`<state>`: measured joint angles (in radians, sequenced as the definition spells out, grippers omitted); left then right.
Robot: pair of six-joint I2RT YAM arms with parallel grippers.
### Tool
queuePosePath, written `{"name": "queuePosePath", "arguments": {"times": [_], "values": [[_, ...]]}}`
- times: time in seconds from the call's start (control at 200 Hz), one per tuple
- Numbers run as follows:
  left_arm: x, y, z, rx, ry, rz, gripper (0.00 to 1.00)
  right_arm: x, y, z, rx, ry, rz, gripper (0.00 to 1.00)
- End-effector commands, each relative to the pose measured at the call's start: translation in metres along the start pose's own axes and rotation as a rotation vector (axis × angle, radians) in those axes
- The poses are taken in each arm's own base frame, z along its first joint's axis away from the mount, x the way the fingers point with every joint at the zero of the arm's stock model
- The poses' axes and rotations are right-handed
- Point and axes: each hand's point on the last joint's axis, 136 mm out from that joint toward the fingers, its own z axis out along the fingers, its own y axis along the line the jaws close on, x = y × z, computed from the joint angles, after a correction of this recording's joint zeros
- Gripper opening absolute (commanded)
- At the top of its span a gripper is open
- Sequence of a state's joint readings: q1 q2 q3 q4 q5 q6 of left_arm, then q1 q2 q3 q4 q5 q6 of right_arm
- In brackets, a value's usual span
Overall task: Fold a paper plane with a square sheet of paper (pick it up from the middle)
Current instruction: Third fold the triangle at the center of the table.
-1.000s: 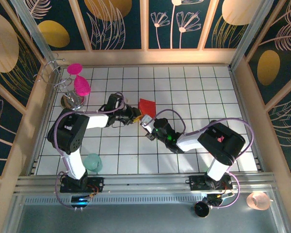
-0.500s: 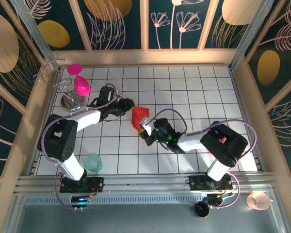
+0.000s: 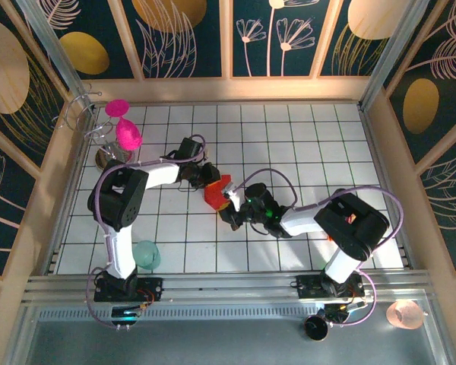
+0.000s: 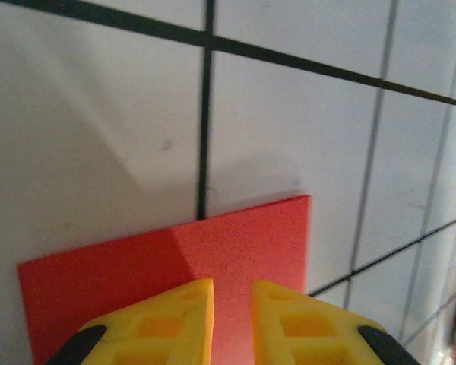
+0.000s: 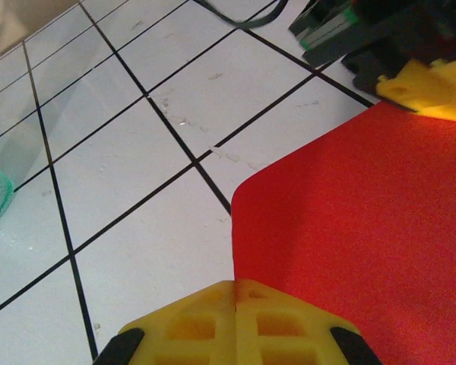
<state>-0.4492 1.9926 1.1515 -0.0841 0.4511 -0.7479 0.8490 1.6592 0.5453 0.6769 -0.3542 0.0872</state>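
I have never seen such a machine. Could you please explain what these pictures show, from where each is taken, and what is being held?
You see two robot arms bolted at the near edge of a tiled table. One picture is taken from above and behind: the left arm and right arm both reach to a piece of red paper in the middle. The other two come from a camera on each wrist, looking along its own gripper. The right gripper is shut on an edge of the paper. The left gripper has its yellow fingers slightly apart at the paper; whether it pinches it, I cannot tell. One magenta goblet is at the far left, and a teal cup near the left arm's base.
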Motion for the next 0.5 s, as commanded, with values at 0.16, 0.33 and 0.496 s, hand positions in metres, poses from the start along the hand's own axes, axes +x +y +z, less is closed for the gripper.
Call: {"name": "queuePosePath", "arguments": {"times": [0.16,0.33,0.496], "values": [[0.011,0.034,0.015,-0.139,0.060,0.005,0.16,-0.001,-0.017,0.006,0.019,0.028,0.131,0.00],[0.014,0.041,0.019,-0.154,0.077,0.001,0.15,-0.001,-0.035,0.008,0.093,0.044,0.198,0.00],[0.014,0.039,0.019,-0.150,0.077,0.009,0.15,-0.002,-0.049,0.009,0.141,0.049,0.246,0.00]]}}
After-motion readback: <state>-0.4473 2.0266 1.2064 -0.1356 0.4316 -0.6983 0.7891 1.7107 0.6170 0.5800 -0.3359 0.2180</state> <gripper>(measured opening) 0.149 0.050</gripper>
